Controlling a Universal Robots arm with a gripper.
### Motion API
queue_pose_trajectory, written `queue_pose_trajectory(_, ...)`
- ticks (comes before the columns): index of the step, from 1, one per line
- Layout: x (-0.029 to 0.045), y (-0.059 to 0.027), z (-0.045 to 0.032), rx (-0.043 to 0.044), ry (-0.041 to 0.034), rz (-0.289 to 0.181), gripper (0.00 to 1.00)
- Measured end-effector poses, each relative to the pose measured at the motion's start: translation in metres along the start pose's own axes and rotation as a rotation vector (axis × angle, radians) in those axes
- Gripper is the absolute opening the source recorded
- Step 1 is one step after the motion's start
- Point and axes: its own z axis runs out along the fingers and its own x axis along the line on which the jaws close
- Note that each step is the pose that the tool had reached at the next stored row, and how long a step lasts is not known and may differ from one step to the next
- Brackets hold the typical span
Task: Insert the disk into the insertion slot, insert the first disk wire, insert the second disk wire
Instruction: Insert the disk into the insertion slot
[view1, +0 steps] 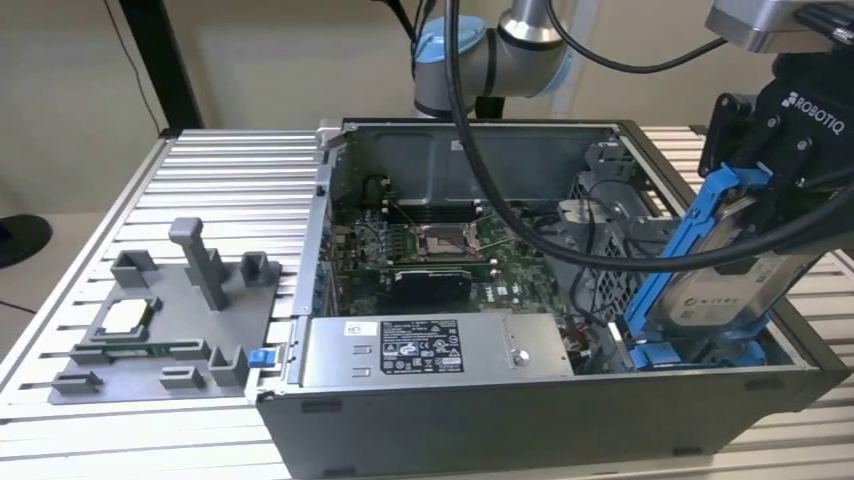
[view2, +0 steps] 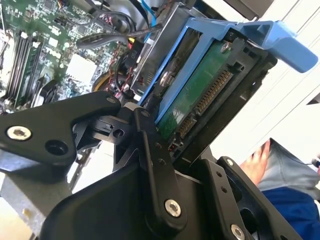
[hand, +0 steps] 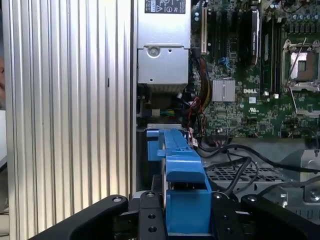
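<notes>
Well off from my claw (view1: 763, 190), at the exterior view's left, the grey parts holder (view1: 160, 330) lay on the ribbed tabletop (view1: 227, 190), no part of this job. Nearer my claw stood the open computer case (view1: 534, 425), with the grey power-supply box (view1: 427, 350) along its near wall and the motherboard (view1: 427, 250) behind that. My claw was clamped on the disk (view1: 721, 295), its fingers (hand: 150, 220) pinching the upper end of the blue carrier, so the drive hung below my claw, steeply tilted. I held it that way, I judge, because the insertion slot (view1: 694, 352) lay beneath my claw at the case's corner, where the disk's lower end could slide between the slot's blue fittings. That end was at the slot's mouth; how far in, I could not tell. The connector edge (view2: 210, 100) nearest my claw was bare, with no wire plugged in.
</notes>
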Motion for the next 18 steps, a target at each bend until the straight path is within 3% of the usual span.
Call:
queue_pose_trajectory(8, -0.0001, -0.0006, 0.0009, 0.0, -0.0004, 0.0, 0.0)
queue_pose_trajectory(18, -0.0022, -0.002, 0.0079, 0.0, -0.0003, 0.001, 0.0)
